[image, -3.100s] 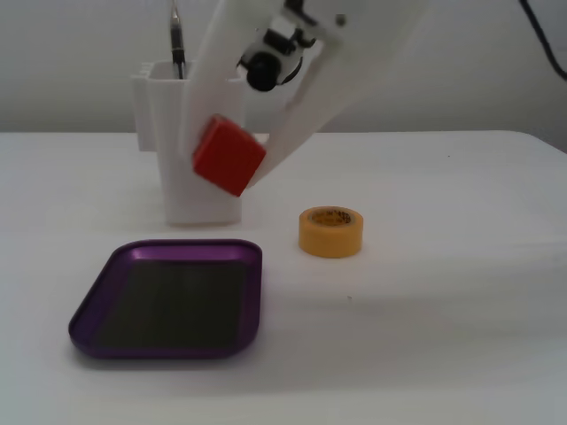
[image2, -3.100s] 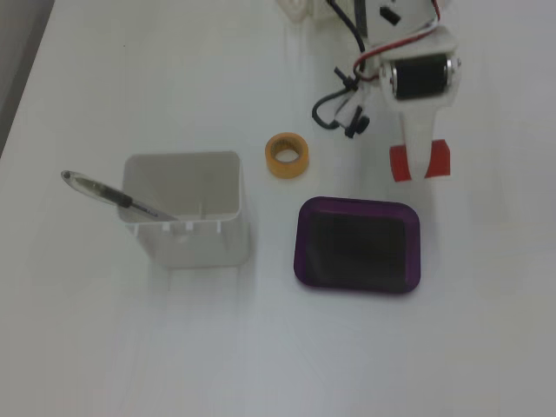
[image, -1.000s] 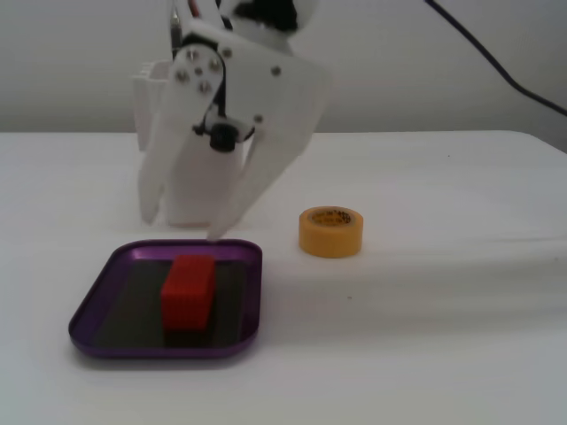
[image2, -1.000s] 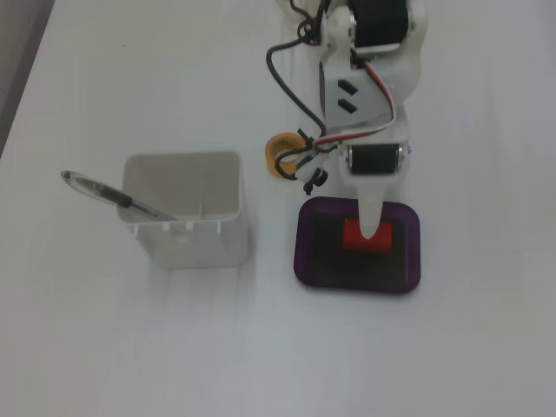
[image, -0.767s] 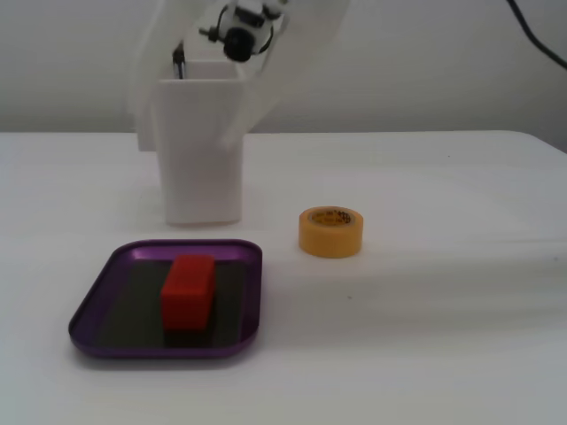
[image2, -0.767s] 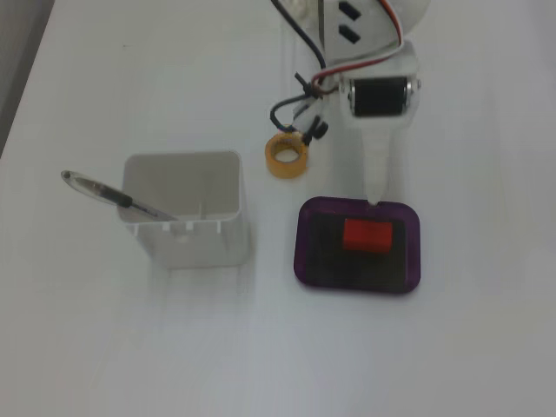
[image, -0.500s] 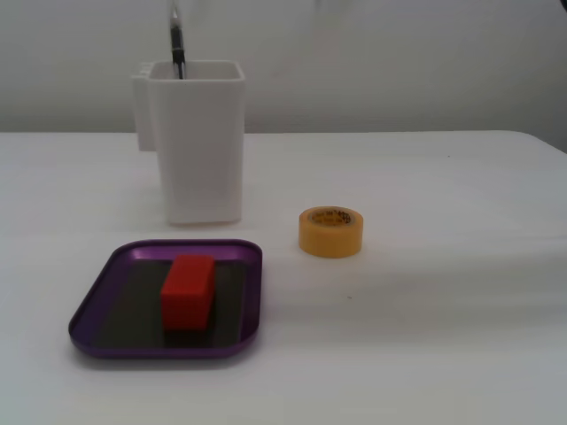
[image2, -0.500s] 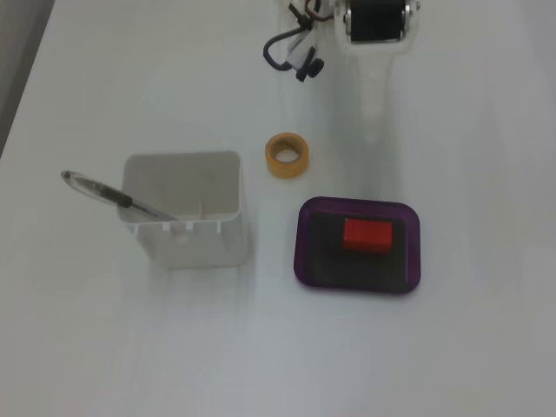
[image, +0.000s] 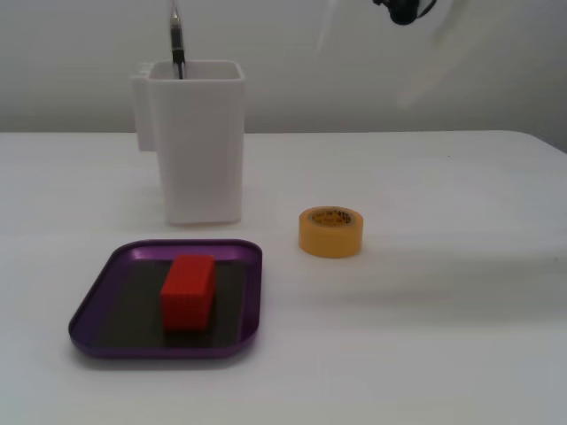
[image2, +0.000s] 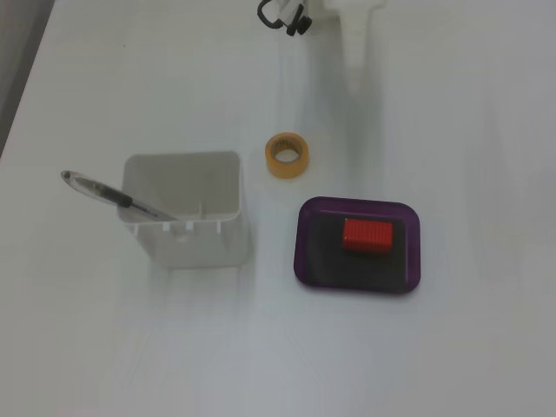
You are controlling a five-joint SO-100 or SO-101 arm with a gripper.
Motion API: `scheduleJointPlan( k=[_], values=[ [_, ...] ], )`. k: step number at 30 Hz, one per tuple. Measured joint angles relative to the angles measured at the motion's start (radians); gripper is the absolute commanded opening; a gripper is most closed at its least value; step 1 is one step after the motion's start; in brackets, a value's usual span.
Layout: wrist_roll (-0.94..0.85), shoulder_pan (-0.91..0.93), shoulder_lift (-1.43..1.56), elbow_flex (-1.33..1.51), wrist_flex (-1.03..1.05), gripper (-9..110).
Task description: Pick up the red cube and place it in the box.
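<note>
The red cube (image: 188, 290) lies inside the purple tray, the box (image: 133, 310), at the front left of the white table. In the other fixed view the cube (image2: 367, 234) rests on the right half of the tray's dark bottom (image2: 330, 265). Nothing touches the cube. My arm shows only as a blurred white shape with a black part at the top edge in both fixed views (image: 430, 57) (image2: 354, 35), well away from the tray. Its jaws cannot be made out.
A tall white square container (image: 197, 142) with a pen (image2: 113, 196) in it stands behind the tray. A yellow tape roll (image: 330, 231) lies on the table to the right of the container. A black part of the gripper shows at the top edge.
</note>
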Motion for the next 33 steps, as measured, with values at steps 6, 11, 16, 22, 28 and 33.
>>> scheduleJointPlan(
  k=[6, 11, 16, 22, 28, 33],
  values=[
    [-0.003, 0.003, 0.288, 0.341, -0.155, 20],
    [-0.003, 0.054, 0.528, 0.606, -0.267, 20],
    [-0.003, 0.164, 0.733, 0.801, -0.325, 20],
    [-0.003, 0.190, 0.959, 0.966, -0.322, 19],
    [-0.002, 0.190, 1.124, 1.100, -0.219, 19],
    [-0.008, 0.190, 1.124, 1.129, -0.190, 19]
  ],
)
